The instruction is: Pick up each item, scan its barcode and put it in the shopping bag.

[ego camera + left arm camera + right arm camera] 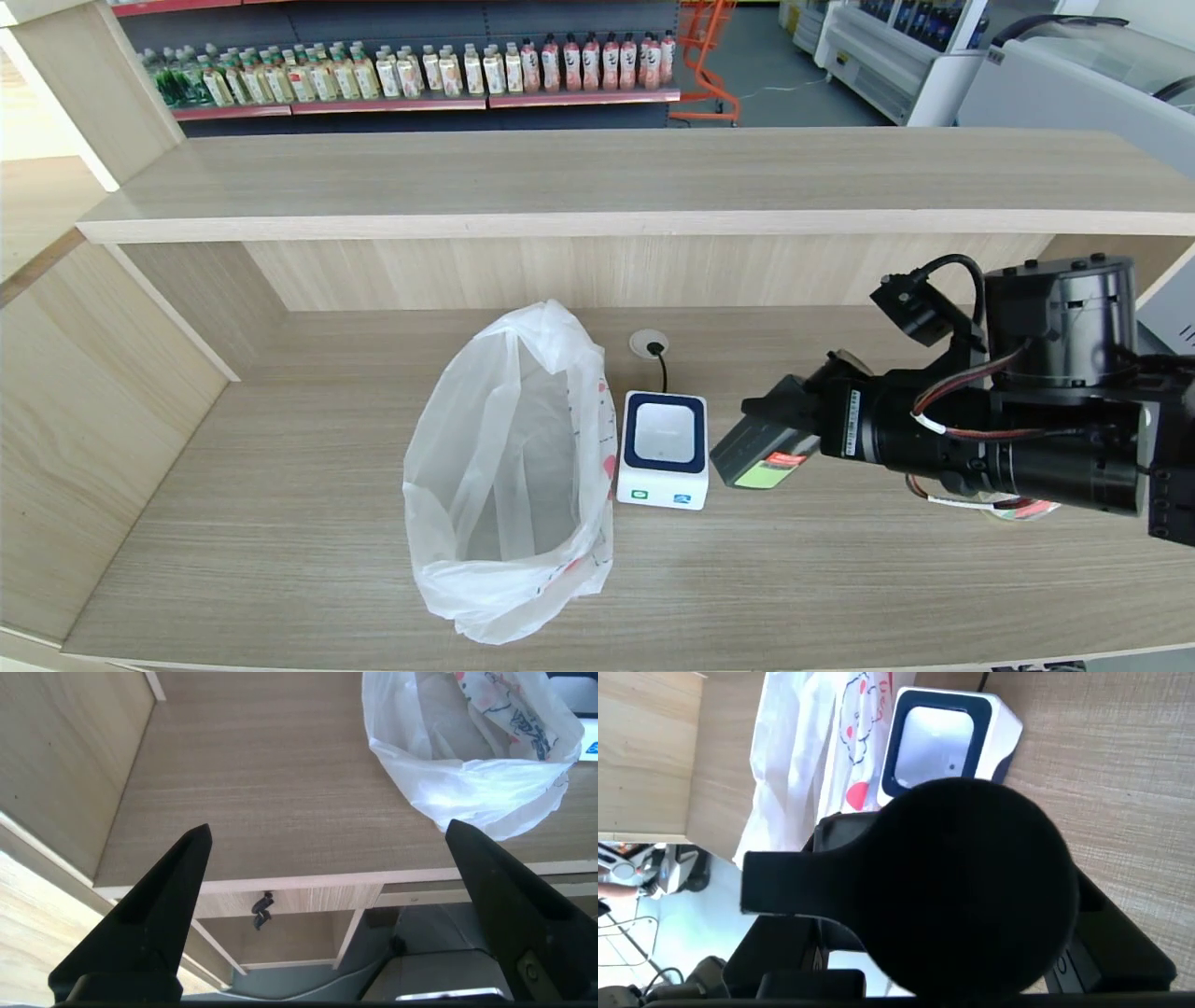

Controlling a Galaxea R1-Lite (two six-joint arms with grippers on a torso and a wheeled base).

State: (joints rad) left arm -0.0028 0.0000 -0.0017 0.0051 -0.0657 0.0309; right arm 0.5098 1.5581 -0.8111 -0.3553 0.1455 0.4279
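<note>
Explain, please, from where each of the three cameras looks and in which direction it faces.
Head view: on the robot's head, facing forward and down at the counter; the right arm shows, the right gripper shut on a dark bottle beside the scanner.
Left wrist view: on the left wrist, facing down at the counter's near edge; the left gripper shows, fingers open.
Right wrist view: on the right wrist, facing down at the scanner past the held dark bottle.
Shared: the shopping bag is in all three.

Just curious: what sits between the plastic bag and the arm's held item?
A white scanner, beside the bag, just short of the item: head view.
</note>
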